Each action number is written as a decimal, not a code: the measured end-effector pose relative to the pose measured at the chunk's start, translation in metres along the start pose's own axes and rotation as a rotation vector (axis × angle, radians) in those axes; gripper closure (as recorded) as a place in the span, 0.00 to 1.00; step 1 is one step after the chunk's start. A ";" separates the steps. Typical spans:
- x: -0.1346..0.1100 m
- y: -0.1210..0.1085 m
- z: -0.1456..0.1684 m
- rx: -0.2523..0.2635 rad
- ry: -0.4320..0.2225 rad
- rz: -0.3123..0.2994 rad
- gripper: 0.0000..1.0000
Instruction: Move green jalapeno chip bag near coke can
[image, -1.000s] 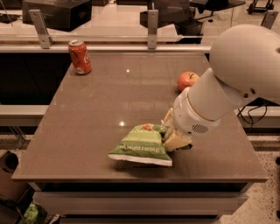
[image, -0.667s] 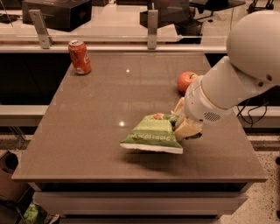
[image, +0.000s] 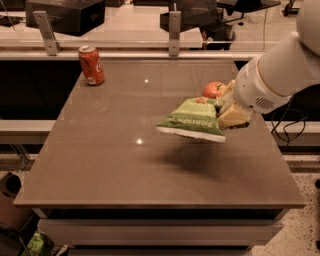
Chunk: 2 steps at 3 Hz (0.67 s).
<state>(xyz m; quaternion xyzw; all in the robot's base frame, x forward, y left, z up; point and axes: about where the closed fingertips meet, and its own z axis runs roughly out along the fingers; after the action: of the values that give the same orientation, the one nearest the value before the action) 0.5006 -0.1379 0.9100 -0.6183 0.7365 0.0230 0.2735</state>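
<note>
- Two-finger gripper (image: 227, 114), on the right side of the brown table (image: 125, 165): clamped on the right end of the crumpled light-green foil chip bag (image: 192, 120) with white lettering.
- Chip bag: hangs clear of the tabletop, with a soft shadow (image: 200, 157) beneath; long axis roughly across the view, free end pointing left, away from the gripper.
- Round red-orange apple (image: 214, 90): sits on the table just behind the bag and gripper, partly hidden by them.
- Small red cylindrical coke can (image: 91, 65) with a silver top: stands upright near the far-left corner, well apart from the bag.
- Deciding relation: can lies far-left of the gripper, diagonally across bare tabletop.
- Judged next move: a carry along that diagonal, free end leading; calls for stopping short, since the leading edge could tip the can.
</note>
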 end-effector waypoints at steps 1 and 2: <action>-0.007 -0.031 -0.011 0.094 -0.032 -0.003 1.00; -0.024 -0.063 -0.005 0.163 -0.105 -0.029 1.00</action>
<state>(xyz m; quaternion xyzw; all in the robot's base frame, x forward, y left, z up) 0.5585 -0.1328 0.9441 -0.6025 0.7117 -0.0086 0.3611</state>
